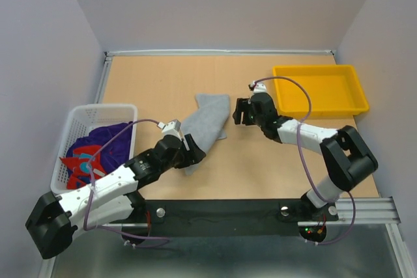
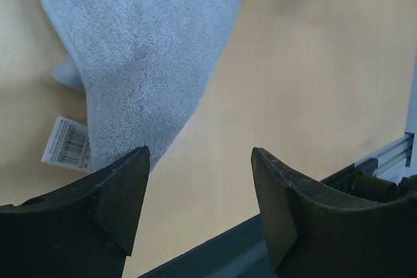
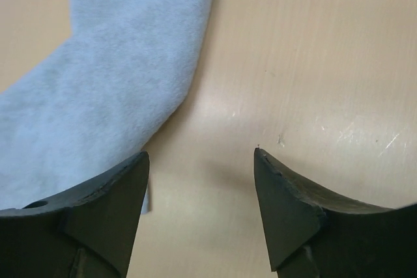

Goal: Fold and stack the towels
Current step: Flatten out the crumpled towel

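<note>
Left claw point(image 2: 199, 161): jaws wide, nothing between them, only bare bench point(image 1: 163, 83) in the gap. Grey towel point(image 1: 212, 118) lies flat on the bench, stretched between the two claws. Its narrow end tapers down to the left claw's fingertip on the picture-left side of the wrist view. Can't tell whether cloth and fingertip touch. White barcode tag point(image 2: 66, 141) pokes out from the towel edge, just beside that same finger.

Right claw point(image 3: 200, 157): jaws also wide, holding nothing, bench wood in the gap. The towel's broad end sits ahead of it and off to the picture-left side, its edge running under or past that finger. Contact unclear.

Purple towels point(image 1: 107, 140) and red towel point(image 1: 77, 164) with light-blue marks are heaped in the white mesh basket point(image 1: 75, 118), well off to the outer side of the left claw, beside its arm. Yellow tray point(image 1: 319, 89) is beyond the right claw on its outer side, near but apart.
</note>
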Controlling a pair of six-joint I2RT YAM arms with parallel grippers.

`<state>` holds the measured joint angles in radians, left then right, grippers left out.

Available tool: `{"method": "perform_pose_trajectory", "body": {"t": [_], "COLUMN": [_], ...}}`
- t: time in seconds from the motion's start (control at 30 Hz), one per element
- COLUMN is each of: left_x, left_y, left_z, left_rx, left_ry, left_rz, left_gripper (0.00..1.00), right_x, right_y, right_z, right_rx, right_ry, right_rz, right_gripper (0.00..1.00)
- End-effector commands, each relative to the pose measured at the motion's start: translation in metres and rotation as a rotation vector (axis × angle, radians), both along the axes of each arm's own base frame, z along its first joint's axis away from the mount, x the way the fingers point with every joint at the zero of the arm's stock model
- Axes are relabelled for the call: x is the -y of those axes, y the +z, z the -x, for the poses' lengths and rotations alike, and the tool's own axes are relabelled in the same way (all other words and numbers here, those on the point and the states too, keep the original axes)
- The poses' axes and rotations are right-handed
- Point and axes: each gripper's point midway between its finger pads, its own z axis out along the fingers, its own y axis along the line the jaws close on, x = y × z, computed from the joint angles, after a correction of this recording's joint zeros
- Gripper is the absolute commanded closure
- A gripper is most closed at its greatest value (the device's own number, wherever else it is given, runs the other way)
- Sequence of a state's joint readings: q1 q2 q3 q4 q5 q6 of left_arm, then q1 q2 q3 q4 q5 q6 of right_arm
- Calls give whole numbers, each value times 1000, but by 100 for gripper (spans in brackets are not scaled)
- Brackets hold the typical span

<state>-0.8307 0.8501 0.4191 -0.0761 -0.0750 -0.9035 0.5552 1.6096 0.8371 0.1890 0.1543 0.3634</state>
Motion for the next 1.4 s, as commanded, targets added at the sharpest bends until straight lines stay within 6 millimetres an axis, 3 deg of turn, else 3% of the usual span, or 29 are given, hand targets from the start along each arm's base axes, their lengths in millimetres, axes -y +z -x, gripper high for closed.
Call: {"method": "perform_pose_trajectory", "body": {"t": [0.0, 0.17, 0.23, 0.57, 0.7, 0.83, 0.87, 0.9, 1.0, 1.03, 1.1, 1.13, 1.23, 1.33, 1.37], "left_x": [-12, -44, -48, -29, -26, -24, -22, -22, -24, -20, -28, -23, -20, -12, -10], "left_y": [2, -4, -4, -29, -32, -29, -22, -15, 24, 51, 73, 101, 139, 165, 164], "left_z": [-14, -10, -9, 6, 6, 3, -1, -3, -19, -28, -37, -45, -58, -66, -70], "left_rx": [9, 8, 16, -49, -56, -46, -31, -15, 68, 121, 165, 206, 264, 308, 307], "left_ry": [144, 263, 269, 134, 120, 110, 114, 118, 160, 165, 197, 208, 211, 193, 190], "left_rz": [-31, -105, -106, -113, -122, -132, -128, -127, -120, -108, -146, -122, -141, -136, -154], "left_gripper": [26, 26, 26, 31, 49, 79, 99, 100, 100, 100, 100, 100, 100, 100, 100], "right_x": [-7, -27, -30, -42, -50, -57, -59, -60, -64, -66, -65, -66, -67, -71, -72], "right_y": [16, 11, 1, -25, -33, -34, -39, -39, -42, -41, -45, -47, -53, -56, -56], "right_z": [25, 64, 74, 85, 86, 80, 80, 78, 71, 68, 64, 63, 58, 57, 59], "right_rx": [-15, -118, -158, -206, -216, -201, -212, -210, -207, -199, -197, -199, -199, -206, -212], "right_ry": [58, 194, 211, 244, 252, 255, 256, 255, 253, 252, 237, 236, 228, 240, 242], "right_rz": [-105, -226, -237, -223, -232, -257, -253, -257, -257, -258, -249, -249, -240, -250, -258], "right_gripper": [28, 28, 28, 32, 33, 36, 36, 36, 37, 37, 40, 41, 49, 53, 53]}}
